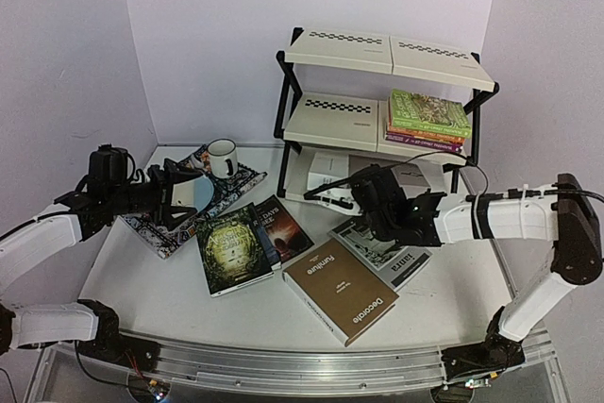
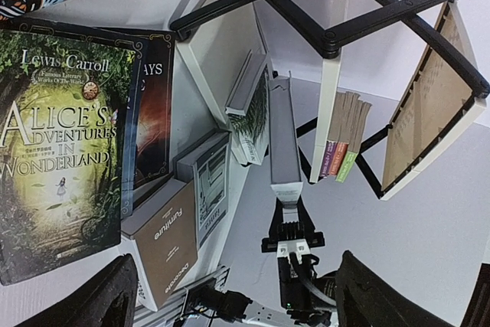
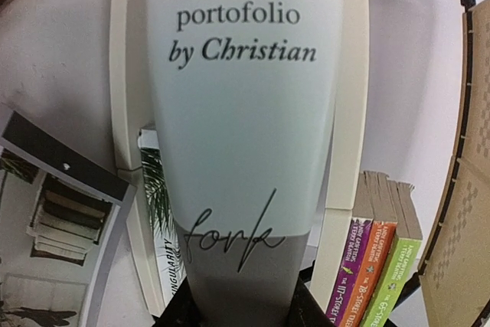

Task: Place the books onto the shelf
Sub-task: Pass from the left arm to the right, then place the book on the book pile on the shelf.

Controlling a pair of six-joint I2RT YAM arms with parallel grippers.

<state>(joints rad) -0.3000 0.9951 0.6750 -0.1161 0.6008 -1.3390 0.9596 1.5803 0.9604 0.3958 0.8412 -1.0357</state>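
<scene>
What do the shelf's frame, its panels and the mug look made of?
Shelf frame: black, matte, thin bars, likely painted metal. Panels: cream, smooth, flat, plastic or coated board, unclear which. Mug: white with a slight gloss, probably glazed ceramic.

Pale book [image 3: 245, 151]: "photography portofolio"

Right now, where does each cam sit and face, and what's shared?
Top external: above and behind the robot, looking down at the table and shelf; shows left arm, right arm, left gripper, right gripper.
Left wrist: on the left arm, facing across the table to the shelf, Alice book at left; own fingers at bottom corners.
Right wrist: on the right arm, facing the shelf along the photography book it grips; a dark sliver of gripper shows.
Shared: all three see the paperback stack on the shelf.
</scene>
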